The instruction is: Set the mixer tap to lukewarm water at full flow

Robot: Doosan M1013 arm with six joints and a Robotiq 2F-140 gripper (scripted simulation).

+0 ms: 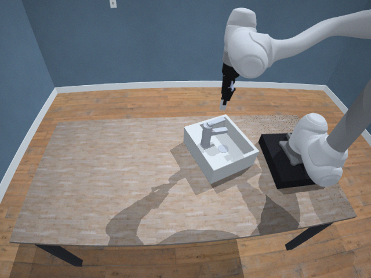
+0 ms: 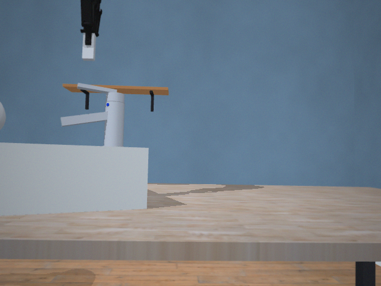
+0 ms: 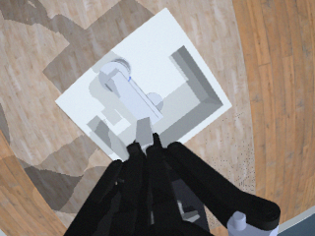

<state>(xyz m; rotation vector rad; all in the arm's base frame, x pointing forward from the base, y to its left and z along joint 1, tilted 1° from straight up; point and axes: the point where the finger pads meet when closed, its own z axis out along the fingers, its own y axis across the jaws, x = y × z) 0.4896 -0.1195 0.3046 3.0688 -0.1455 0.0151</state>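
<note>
1. End effector (image 1: 222, 105): fingers together, holding nothing.
2. Mixer tap lever (image 2: 96, 88): directly below the end effector, apart from it.
3. Sink basin (image 1: 195, 140): below, on the desk (image 1: 90, 179).

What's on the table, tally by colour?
White: 2, the sink basin and the arm
Grey: 1, the mixer tap
Black: 1, the arm's base plate
Total: 4
The shut black hand hangs above the tap, not on the table.
</note>
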